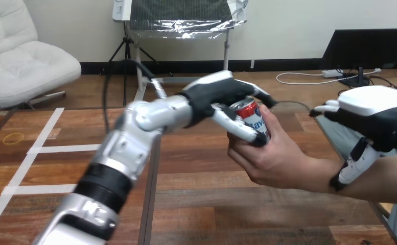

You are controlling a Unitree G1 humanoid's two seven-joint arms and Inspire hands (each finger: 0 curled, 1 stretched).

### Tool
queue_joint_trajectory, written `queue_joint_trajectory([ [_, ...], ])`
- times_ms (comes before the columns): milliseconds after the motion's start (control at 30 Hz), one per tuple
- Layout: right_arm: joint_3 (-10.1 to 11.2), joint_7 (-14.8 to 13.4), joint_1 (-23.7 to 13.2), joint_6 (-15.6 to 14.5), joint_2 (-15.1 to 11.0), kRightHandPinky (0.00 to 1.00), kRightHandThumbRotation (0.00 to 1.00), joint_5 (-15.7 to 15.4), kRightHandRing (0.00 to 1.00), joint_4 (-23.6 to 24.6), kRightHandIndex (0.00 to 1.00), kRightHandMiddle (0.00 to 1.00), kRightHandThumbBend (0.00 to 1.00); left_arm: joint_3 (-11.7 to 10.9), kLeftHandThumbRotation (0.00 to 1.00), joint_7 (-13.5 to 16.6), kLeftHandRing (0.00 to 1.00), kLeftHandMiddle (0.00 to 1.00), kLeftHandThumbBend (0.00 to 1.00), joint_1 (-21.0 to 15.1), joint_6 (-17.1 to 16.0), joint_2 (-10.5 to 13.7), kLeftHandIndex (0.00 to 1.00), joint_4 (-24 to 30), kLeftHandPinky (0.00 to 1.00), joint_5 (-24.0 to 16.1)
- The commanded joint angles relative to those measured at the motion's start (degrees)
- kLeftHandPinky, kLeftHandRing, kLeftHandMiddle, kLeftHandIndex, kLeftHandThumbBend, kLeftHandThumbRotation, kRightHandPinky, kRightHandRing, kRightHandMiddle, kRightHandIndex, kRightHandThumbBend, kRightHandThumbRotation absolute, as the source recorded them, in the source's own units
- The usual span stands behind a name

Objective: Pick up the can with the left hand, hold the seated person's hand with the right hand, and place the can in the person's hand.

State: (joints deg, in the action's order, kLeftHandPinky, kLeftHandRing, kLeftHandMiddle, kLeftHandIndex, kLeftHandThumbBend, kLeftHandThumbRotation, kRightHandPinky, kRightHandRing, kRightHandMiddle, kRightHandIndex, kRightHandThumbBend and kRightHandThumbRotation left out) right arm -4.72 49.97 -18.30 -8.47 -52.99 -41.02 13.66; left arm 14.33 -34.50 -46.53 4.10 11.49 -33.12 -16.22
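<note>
A red, white and blue can (251, 116) is held up above the table's middle. My left hand (222, 97) comes in from the left, with its fingers (234, 125) and thumb curled round the can's top and near side. The person's hand (273, 158) reaches in from the right and cups the can from below and behind, so both hands are on it. My right hand (372, 117) sits at the person's wrist, its thumb (352, 166) curled down across the near side of the wrist and its fingers held open in the air above the forearm.
The wooden table (196, 204) lies below, with a dark seam running down its middle. White tape lines (38, 148) and a yellow rubber band (13, 137) mark its left part. The person's forearm (385, 178) crosses the lower right.
</note>
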Motion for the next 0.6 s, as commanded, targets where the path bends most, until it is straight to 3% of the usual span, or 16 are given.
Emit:
queue_joint_trajectory([
  [0,4.3,-0.5,-2.2,-1.3,-1.9,0.95,0.25,1.3,1.0,3.7,0.95,0.99,0.83,-3.5,0.1,0.2,0.62,0.68,0.72,-0.1,0.2,5.8,0.72,2.0,0.52,1.4],
  [267,6.0,-0.3,-1.0,-3.2,-2.1,0.94,0.23,2.5,1.0,5.3,0.94,0.99,0.84,-5.2,0.1,0.9,0.62,0.68,0.72,1.4,-1.7,9.1,0.72,1.9,0.53,2.3],
  [567,7.9,0.5,0.3,-4.4,-3.0,0.93,0.22,4.8,1.0,7.3,0.94,1.0,0.82,-8.5,0.1,2.4,0.64,0.69,0.7,4.7,-3.5,12.6,0.73,3.4,0.54,4.5],
])
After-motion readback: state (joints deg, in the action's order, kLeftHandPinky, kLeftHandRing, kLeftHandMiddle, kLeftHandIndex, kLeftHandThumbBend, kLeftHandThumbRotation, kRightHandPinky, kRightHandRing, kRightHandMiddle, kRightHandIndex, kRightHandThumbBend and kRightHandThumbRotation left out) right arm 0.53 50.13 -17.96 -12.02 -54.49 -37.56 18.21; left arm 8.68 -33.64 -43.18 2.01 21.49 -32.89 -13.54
